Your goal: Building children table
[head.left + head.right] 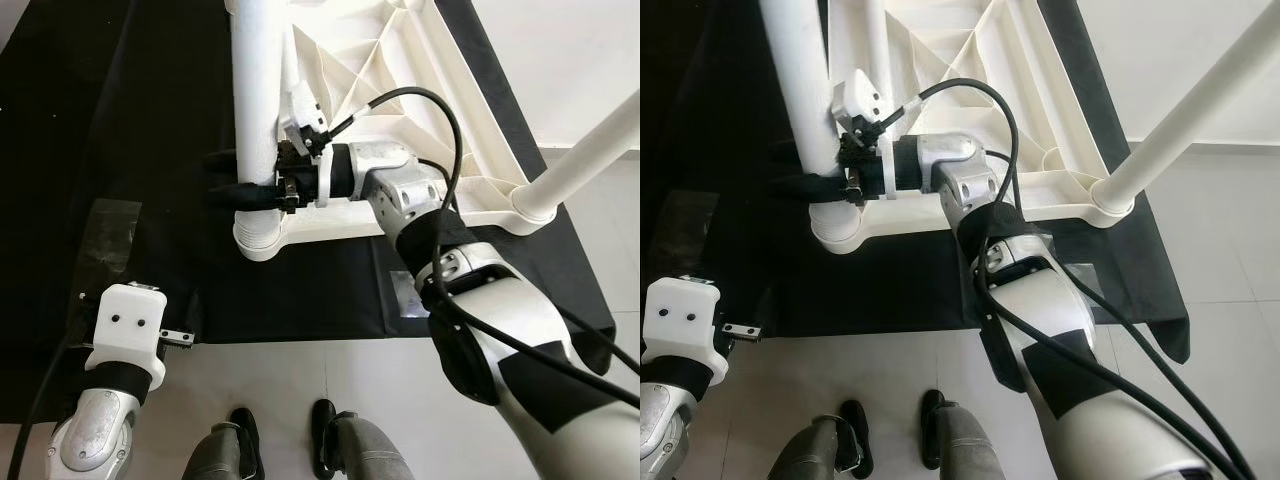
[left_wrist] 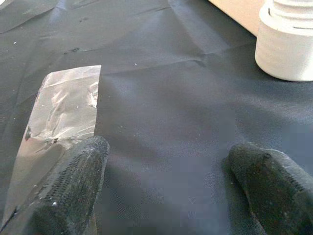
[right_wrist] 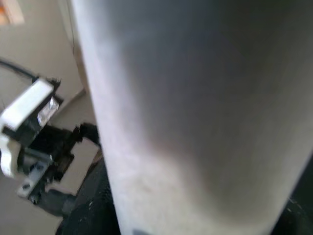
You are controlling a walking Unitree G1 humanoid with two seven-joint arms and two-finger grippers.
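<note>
The black fingers (image 1: 238, 192) of the right gripper (image 1: 250, 190) were closed around a white table leg (image 1: 255, 90), low on the tube and just above the ribbed socket (image 1: 262, 238) it stood in. That socket was at the near corner of the white table top (image 1: 400, 70), which lay underside up on a black cloth (image 1: 150, 130) spread over a work table. A second leg (image 1: 585, 155) stood in the right corner socket, its upper end cut off by the frame. In the right wrist view the leg was a blurred pale column hiding the fingertips. The left gripper (image 2: 171, 191) hung low over the cloth, its two pads (image 2: 73, 186) spread wide and holding nothing, beside a strip of clear tape (image 2: 63, 122).
</note>
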